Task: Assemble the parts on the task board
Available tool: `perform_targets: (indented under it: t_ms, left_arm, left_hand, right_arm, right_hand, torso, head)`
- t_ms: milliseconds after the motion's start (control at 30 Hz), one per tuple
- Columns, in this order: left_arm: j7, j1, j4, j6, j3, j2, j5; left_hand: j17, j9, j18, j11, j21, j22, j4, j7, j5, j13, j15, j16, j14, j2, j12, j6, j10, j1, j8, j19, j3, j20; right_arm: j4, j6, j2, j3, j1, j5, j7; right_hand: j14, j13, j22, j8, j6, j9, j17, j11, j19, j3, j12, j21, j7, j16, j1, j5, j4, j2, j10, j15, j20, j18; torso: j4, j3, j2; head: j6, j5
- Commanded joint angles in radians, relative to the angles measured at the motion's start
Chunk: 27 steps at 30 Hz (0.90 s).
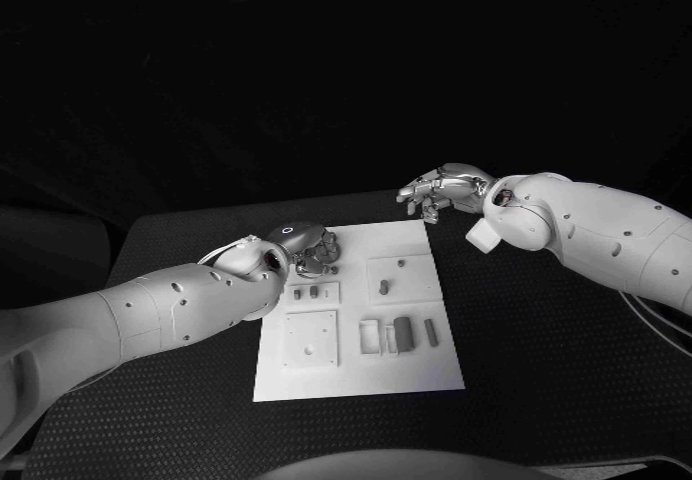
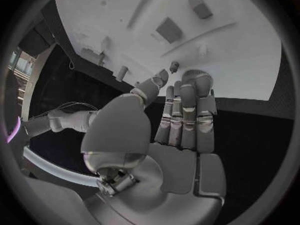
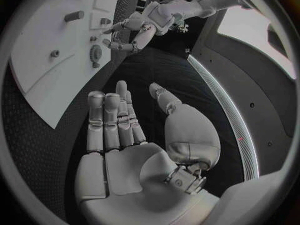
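The white task board (image 1: 361,372) lies in the middle of the black table. Small grey parts sit on it: two short pieces (image 1: 306,293), one upright piece (image 1: 384,287) and two bars (image 1: 418,333). My left hand (image 1: 306,248) hovers over the board's far left corner, fingers partly curled and close together, holding nothing. A small peg (image 2: 174,66) stands just past its fingertips. My right hand (image 1: 444,188) hangs above the table beyond the board's far right corner, palm bare and fingers apart (image 3: 125,130). The right wrist view shows the left hand (image 3: 140,27) beside the board (image 3: 44,70).
White blocks (image 1: 371,337) and a square plate with holes (image 1: 310,337) lie on the near half of the board. A round knob (image 3: 95,52) stands near the board's edge. Black table surrounds the board on all sides (image 1: 548,350).
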Motion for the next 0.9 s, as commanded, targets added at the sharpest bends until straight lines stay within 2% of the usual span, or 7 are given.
perform_targets:
  t_ms: [33, 167, 400, 567, 900]
  left_arm:
    - [-0.001, 0.000, -0.009, 0.005, 0.001, 0.009, -0.013]
    - [-0.003, -0.005, -0.023, 0.013, 0.001, 0.018, -0.013]
    - [0.009, -0.029, -0.051, 0.001, 0.001, 0.043, -0.002]
    - [0.009, -0.033, -0.059, 0.002, 0.002, 0.053, 0.000]
    - [0.009, -0.039, -0.070, -0.002, 0.002, 0.062, 0.002]
  left_hand:
    - [0.003, -0.001, 0.062, 0.000, 0.005, 0.004, -0.001, 0.000, 0.002, 0.001, -0.001, 0.004, 0.005, 0.007, -0.006, 0.006, 0.006, 0.000, -0.004, 0.007, 0.007, -0.002]
    - [0.006, -0.002, 0.063, 0.000, 0.008, 0.009, -0.001, 0.000, 0.002, 0.001, -0.001, 0.008, 0.006, 0.006, -0.008, 0.006, 0.004, -0.002, -0.005, 0.008, 0.007, -0.002]
    - [0.013, -0.005, 0.067, 0.008, 0.013, 0.021, -0.001, 0.000, 0.002, -0.003, 0.006, 0.013, 0.003, 0.004, -0.026, 0.010, -0.016, -0.012, -0.007, 0.006, 0.004, 0.002]
    - [0.022, -0.006, 0.075, 0.008, 0.023, 0.032, -0.001, 0.000, 0.002, -0.002, 0.006, 0.025, 0.012, 0.006, -0.031, 0.011, -0.014, -0.011, -0.009, 0.017, 0.005, 0.003]
    - [0.027, -0.008, 0.079, 0.007, 0.029, 0.039, -0.001, 0.001, 0.002, -0.001, 0.005, 0.032, 0.016, 0.006, -0.034, 0.009, -0.011, -0.010, -0.012, 0.023, 0.007, 0.003]
  right_arm:
    - [0.002, 0.013, 0.000, 0.001, 0.000, -0.005, 0.008]
    - [0.003, 0.012, 0.001, 0.001, 0.000, -0.006, 0.008]
    - [0.005, 0.012, 0.000, 0.001, 0.000, -0.006, 0.008]
    - [0.005, 0.012, 0.001, 0.001, 0.000, -0.006, 0.008]
    - [0.004, 0.013, 0.004, 0.001, 0.000, -0.006, 0.008]
  right_hand:
    - [-0.001, -0.001, 0.013, -0.006, -0.003, 0.001, -0.001, -0.001, -0.001, 0.001, 0.005, -0.005, 0.007, 0.004, -0.002, 0.004, -0.005, 0.009, -0.009, -0.004, -0.008, 0.047]
    - [-0.001, -0.001, 0.013, -0.006, -0.003, 0.001, -0.001, -0.001, -0.001, 0.001, 0.005, -0.005, 0.007, 0.004, -0.002, 0.004, -0.005, 0.009, -0.009, -0.004, -0.008, 0.047]
    - [-0.001, -0.001, 0.013, -0.006, -0.003, 0.001, -0.001, -0.001, -0.001, 0.001, 0.005, -0.005, 0.007, 0.004, -0.002, 0.004, -0.006, 0.010, -0.009, -0.004, -0.008, 0.047]
    - [-0.001, -0.001, 0.013, -0.006, -0.003, 0.001, -0.001, -0.001, -0.001, 0.001, 0.005, -0.005, 0.007, 0.004, -0.002, 0.004, -0.006, 0.010, -0.009, -0.004, -0.008, 0.047]
    - [-0.001, -0.001, 0.013, -0.006, -0.003, 0.002, -0.001, -0.001, -0.001, 0.000, 0.005, -0.005, 0.007, 0.004, -0.002, 0.004, -0.006, 0.010, -0.009, -0.004, -0.008, 0.047]
  torso:
    - [0.0011, -0.0005, -0.002]
    - [0.0012, -0.0005, -0.001]
    - [0.0003, -0.0004, -0.001]
    - [-0.0010, 0.0013, 0.000]
    - [0.0014, -0.0001, -0.003]
  head:
    - [-0.003, 0.001]
    - [-0.003, 0.000]
    - [-0.002, -0.002]
    - [-0.002, -0.003]
    - [-0.005, -0.005]
